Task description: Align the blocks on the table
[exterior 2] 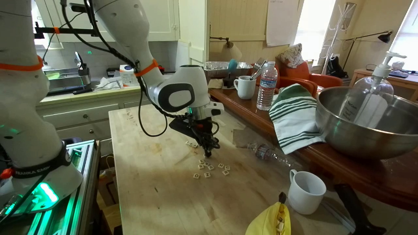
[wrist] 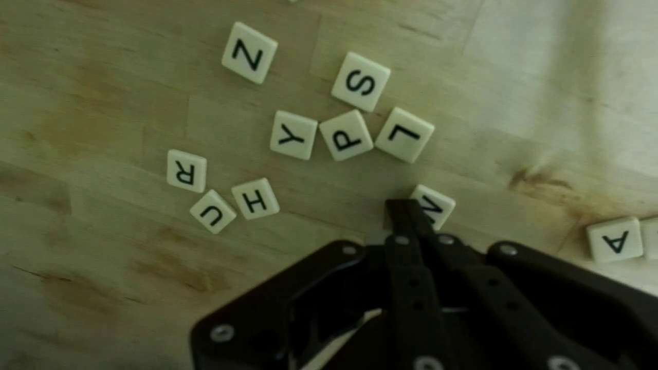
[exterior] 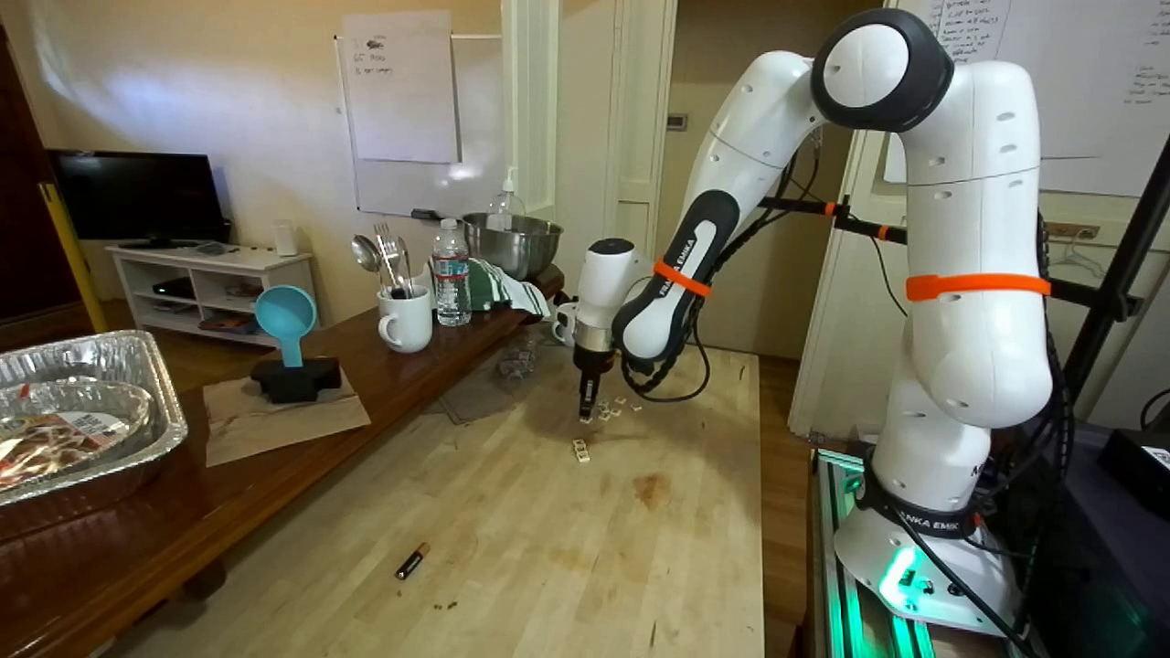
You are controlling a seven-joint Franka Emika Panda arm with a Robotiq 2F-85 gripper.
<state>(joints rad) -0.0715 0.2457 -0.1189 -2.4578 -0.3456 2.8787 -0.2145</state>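
Note:
Small cream letter blocks lie scattered on the light wooden table (exterior: 548, 557). In the wrist view, a Y block (wrist: 294, 135), P block (wrist: 346, 135) and L block (wrist: 405, 134) form a rough line below an S block (wrist: 361, 81) and a Z block (wrist: 250, 53). R (wrist: 186, 171), U (wrist: 213, 211) and H (wrist: 255, 199) blocks cluster at left. My gripper (wrist: 403, 205) is shut with nothing between its fingers. Its tips partly cover a block (wrist: 443, 201); whether they touch it I cannot tell. To the right, an A block (wrist: 615, 239) adjoins another, in the short row (exterior 2: 191, 144).
A battery (exterior: 412, 561) lies on the table. In an exterior view, a yellow pouch (exterior 2: 269, 220), a white mug (exterior 2: 306, 193) and a fallen plastic bottle (exterior 2: 266, 152) are to the right of the blocks. A raised brown counter (exterior: 366, 402) borders the table.

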